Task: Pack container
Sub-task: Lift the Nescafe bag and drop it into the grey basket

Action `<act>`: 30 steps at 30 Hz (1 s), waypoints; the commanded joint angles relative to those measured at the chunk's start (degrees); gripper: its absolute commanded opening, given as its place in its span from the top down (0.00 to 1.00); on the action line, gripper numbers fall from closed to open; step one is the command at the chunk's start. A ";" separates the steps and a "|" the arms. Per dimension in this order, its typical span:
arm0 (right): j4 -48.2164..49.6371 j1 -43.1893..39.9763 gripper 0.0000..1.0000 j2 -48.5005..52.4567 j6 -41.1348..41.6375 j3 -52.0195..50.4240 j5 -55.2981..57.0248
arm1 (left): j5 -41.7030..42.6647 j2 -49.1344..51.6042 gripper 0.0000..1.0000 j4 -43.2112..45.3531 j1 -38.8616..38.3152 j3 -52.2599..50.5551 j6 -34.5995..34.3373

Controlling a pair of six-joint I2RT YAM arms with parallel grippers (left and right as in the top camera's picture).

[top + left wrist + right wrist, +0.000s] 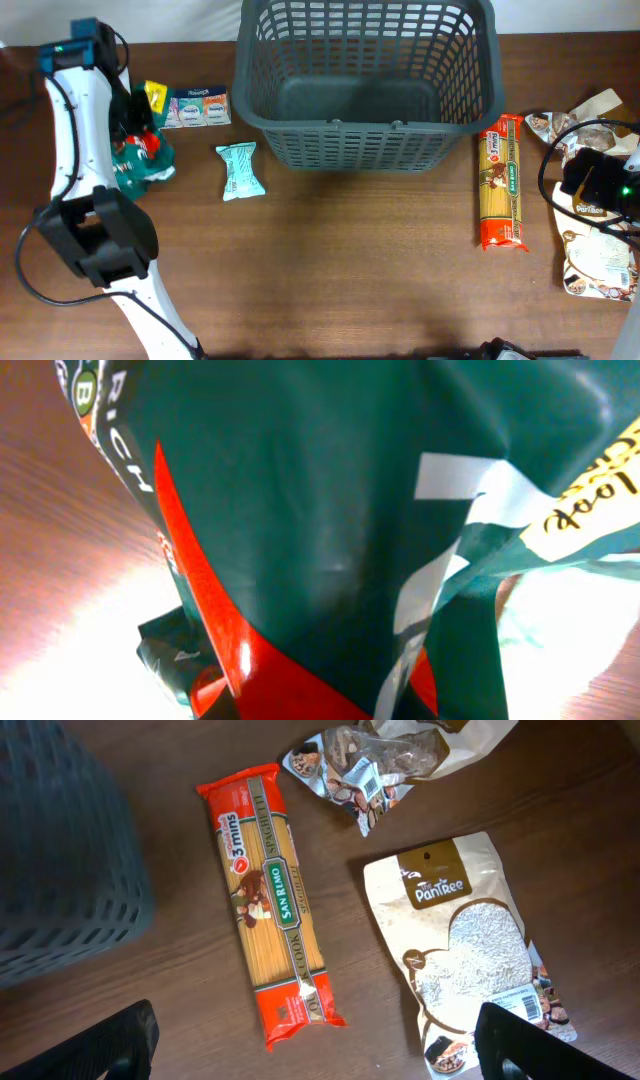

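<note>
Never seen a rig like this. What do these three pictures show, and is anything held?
Two robot arms work at a table. The overhead picture shows both, the left arm and right arm, with an empty grey container at the far side. The other two pictures come from cameras on the wrists. The left one is filled by a dark green packet, which the left gripper is holding. The right gripper is open, with spaghetti and a brown pouch below.
</note>
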 commanded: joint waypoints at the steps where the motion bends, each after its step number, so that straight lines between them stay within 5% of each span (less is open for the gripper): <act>1: -0.04 -0.31 0.01 0.15 0.07 0.87 0.70 | 0.90 -6.58 0.98 -1.86 0.04 8.48 1.95; 8: -0.02 -0.31 0.01 0.15 0.07 0.87 0.68 | 10.54 -10.08 0.98 -5.68 0.04 24.90 6.80; 13: -0.02 -0.31 0.01 0.15 0.07 0.87 0.70 | 21.27 -14.32 0.98 -0.35 -0.63 32.79 14.75; 23: -0.04 -0.31 0.01 0.15 0.07 0.87 0.70 | 37.18 -18.88 0.98 10.91 -10.58 34.80 24.61; 30: -0.04 -0.31 0.01 0.15 0.07 0.87 0.68 | 39.89 -15.52 0.98 11.13 -22.32 33.86 40.02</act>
